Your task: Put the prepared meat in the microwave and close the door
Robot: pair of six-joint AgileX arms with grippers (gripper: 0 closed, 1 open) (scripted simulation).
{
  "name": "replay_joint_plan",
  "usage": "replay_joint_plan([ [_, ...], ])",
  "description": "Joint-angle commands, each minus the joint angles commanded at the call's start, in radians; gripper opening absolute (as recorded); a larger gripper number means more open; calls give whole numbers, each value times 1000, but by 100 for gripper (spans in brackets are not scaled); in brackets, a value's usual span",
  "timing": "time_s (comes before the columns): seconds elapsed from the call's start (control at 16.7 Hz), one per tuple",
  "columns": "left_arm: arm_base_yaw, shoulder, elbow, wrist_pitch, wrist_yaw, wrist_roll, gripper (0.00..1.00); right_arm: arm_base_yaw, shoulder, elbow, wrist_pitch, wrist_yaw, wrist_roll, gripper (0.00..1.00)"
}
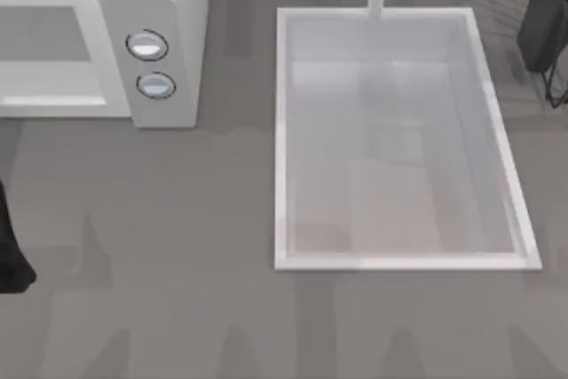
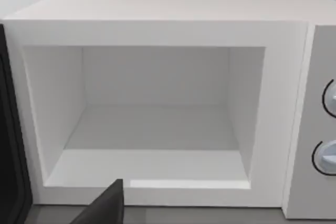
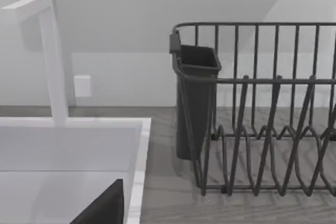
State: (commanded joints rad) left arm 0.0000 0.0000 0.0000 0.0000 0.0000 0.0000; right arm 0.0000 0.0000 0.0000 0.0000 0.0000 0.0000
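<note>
While the microwave [image 2: 157, 114] stands open and empty, no prepared meat is visible; neither pincer's state can be told, so closing now would shut nothing inside.

A matt, smooth off-white microwave [image 1: 160, 6] at the tabletop's ten o'clock has a plain, unmarked open cavity and two glossy silvery-blue buttons [image 1: 147, 45] ringed in dark trim. The tabletop [image 1: 177, 264] is matt grey with faint streaking. The sink [image 1: 284, 130] at the centre right looks smooth, white and slightly glossy. At two o'clock, a dark wire dish rack [image 3: 262, 108] looks like coated metal, with a matt dark cup [image 3: 197, 103].
</note>
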Motion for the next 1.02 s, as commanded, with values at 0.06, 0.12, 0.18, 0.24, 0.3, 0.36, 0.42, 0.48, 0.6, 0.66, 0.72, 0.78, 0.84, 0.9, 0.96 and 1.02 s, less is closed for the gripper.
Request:
replay_joint_plan([
  [0.06,0,0,0,0,0,0,100,0,0,0,0,0,0,100],
  [0.12,0,0,0,0,0,0,100,0,0,0,0,0,0,100],
  [0.18,1,7,5,-3,0,4,100,0,0,0,0,0,0,100],
  [0.24,4,22,16,-11,0,11,100,0,0,0,0,0,0,100],
  [0.3,8,50,35,-26,0,26,100,0,0,0,0,0,0,100],
  [0.36,13,82,58,-43,0,43,100,0,0,0,0,0,0,100],
  [0.42,20,121,86,-65,1,65,100,0,0,0,0,0,0,100],
  [0.48,27,166,119,-92,1,92,100,0,0,0,0,0,0,100],
  [0.6,41,268,193,-146,2,149,100,0,0,0,0,0,0,100],
  [0.66,48,319,228,-172,2,175,100,0,0,0,0,0,0,100],
  [0.72,55,369,263,-196,2,201,100,0,0,0,0,0,0,100],
  [0.78,63,415,295,-221,1,227,100,0,0,0,0,0,0,100],
  [0.84,71,461,328,-245,1,253,100,0,0,0,0,0,0,100],
  [0.9,78,507,361,-270,0,279,100,0,0,0,0,0,0,100],
  [0.96,86,554,394,-296,-1,304,100,0,0,0,0,0,0,100],
  [1.02,95,601,426,-321,-1,330,100,0,0,0,0,0,0,100],
])
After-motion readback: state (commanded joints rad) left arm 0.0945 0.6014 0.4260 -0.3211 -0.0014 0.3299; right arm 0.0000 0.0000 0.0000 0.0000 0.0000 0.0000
